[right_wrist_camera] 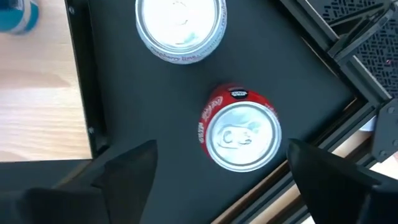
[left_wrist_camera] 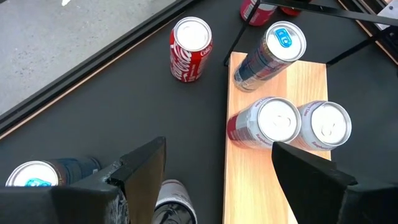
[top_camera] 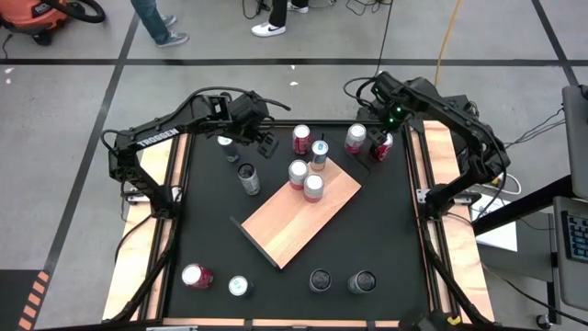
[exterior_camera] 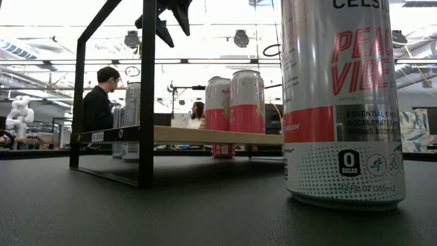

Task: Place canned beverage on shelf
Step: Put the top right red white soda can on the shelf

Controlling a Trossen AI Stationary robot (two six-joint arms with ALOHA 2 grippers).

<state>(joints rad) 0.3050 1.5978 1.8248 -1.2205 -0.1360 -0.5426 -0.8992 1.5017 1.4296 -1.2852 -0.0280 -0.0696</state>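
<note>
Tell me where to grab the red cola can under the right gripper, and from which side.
Grip the red cola can across its round side wall, just below the rim, coming straight down. It stands upright on the black tabletop, lid up, and the right gripper hangs open above it. The neighbouring pale can and the shelf edge stand apart from it, so the fingers should have room.

From my console, the floor (top_camera: 73, 92) around the rig is grey concrete crossed by dark tape lines (top_camera: 276, 62). An orange shop vacuum (top_camera: 41, 14) sits at one corner, and a person's sneakers (top_camera: 268, 28) stand nearby. Across the room I see ceiling light strips (exterior_camera: 205, 63), a seated person (exterior_camera: 99, 99), and a white robot figure (exterior_camera: 19, 113).
</note>
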